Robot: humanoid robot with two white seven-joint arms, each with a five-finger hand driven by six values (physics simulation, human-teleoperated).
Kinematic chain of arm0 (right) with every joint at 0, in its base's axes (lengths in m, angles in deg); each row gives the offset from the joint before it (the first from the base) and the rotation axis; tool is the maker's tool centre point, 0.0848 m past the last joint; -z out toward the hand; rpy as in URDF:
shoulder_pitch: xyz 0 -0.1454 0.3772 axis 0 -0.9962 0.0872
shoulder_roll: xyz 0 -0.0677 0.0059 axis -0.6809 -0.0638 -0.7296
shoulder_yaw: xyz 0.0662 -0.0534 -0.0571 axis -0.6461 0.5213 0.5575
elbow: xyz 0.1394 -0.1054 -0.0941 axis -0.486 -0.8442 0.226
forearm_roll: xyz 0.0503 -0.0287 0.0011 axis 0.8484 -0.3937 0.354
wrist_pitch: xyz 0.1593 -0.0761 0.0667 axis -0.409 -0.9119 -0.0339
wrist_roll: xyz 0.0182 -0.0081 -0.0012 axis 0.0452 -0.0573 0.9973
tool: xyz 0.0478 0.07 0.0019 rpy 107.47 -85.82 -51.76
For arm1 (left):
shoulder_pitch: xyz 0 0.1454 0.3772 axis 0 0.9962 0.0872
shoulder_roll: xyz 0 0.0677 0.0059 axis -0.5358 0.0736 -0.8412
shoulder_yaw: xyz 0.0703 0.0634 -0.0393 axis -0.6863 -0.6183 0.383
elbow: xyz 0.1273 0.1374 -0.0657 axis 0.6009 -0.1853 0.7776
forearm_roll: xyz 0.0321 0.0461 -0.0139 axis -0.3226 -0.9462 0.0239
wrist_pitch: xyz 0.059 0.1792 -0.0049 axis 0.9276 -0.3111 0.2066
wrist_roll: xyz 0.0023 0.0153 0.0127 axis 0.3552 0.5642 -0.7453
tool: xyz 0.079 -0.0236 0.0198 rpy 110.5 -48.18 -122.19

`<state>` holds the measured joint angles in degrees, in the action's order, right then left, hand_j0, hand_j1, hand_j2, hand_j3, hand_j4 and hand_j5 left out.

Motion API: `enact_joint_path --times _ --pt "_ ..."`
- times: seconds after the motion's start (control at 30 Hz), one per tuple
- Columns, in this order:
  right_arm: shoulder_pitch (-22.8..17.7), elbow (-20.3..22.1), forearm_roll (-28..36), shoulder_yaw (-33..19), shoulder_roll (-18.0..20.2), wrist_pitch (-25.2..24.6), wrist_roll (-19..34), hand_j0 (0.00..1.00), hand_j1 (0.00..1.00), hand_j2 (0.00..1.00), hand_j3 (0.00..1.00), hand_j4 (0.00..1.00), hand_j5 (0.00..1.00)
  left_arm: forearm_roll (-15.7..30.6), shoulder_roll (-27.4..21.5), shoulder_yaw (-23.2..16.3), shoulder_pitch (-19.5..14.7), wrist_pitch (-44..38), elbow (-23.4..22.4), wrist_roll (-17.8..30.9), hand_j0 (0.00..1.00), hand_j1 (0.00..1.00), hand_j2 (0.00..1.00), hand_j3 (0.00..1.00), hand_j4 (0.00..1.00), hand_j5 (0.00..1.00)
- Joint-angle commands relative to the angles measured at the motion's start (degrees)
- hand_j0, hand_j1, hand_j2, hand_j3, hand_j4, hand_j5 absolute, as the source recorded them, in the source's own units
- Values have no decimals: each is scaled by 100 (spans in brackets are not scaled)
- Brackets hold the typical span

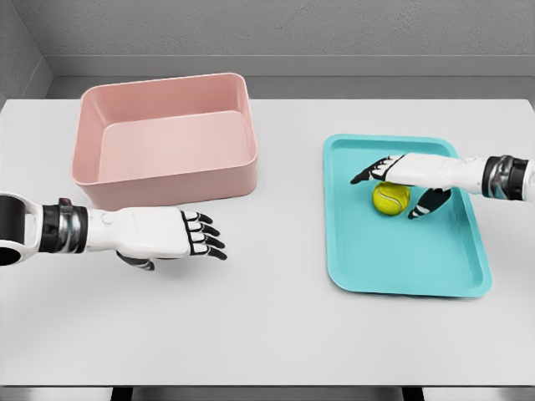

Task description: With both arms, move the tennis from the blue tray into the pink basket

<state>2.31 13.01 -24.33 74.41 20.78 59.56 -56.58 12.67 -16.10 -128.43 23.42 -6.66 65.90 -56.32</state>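
Grey tabletop (276, 317): right hand (401, 180), fingers spread, straddles the tennis ball (389, 199) on the blue tray (401, 267) (grasp pending); next, close. Left hand (159, 232) open, near the pink basket (163, 142) at upper left.

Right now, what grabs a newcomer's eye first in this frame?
The yellow tennis ball on the blue tray at right, with the right hand spread over it, fingers either side but not visibly closed on it. Next, the big pink basket at upper left, with nothing visible inside. The left hand hovers open in front of the basket, holding nothing.
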Motion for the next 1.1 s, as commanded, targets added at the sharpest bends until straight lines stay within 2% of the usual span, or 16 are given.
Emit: enact_joint_path --times 0.0,0.23,0.37,0.5,0.6,0.7,0.87,1.0,1.07 --pt "0 -41 36 17 -17 -10 6 95 95 95 95 95 95 71 -65 2 0 -12 0 -4 100 100 100 100 100 100" --pt "18 -217 36 53 -114 -10 -3 94 94 94 94 94 94 80 -65 -33 -9 -12 0 -39 100 100 100 100 100 100" --pt "44 -235 36 114 -131 -10 -3 89 89 89 89 89 89 185 -57 -24 -53 -12 0 -39 100 100 100 100 100 100" --pt "44 -235 36 132 -166 -10 -3 86 86 86 86 86 86 615 -39 -42 -545 -12 0 -39 100 100 100 100 100 100" --pt "44 -243 36 184 -166 -10 -3 81 81 81 81 81 81 1187 -22 -604 -1178 -12 9 -47 100 100 100 100 100 100" --pt "44 -340 36 193 -166 -10 -3 78 78 78 78 78 78 1398 -13 -622 -1301 -12 9 -47 100 100 100 100 100 100" --pt "44 -358 36 202 -166 -10 6 69 69 69 69 69 69 1407 5 -929 -1310 -12 9 -21 100 100 100 100 100 100" --pt "44 -358 36 202 -184 -10 59 59 59 59 59 59 59 1407 -4 -947 -1310 -12 9 -21 100 100 100 100 100 100" --pt "44 -358 36 202 -193 -10 59 58 58 58 58 58 58 1407 -21 -947 -1301 -12 0 -12 100 100 100 100 100 100"
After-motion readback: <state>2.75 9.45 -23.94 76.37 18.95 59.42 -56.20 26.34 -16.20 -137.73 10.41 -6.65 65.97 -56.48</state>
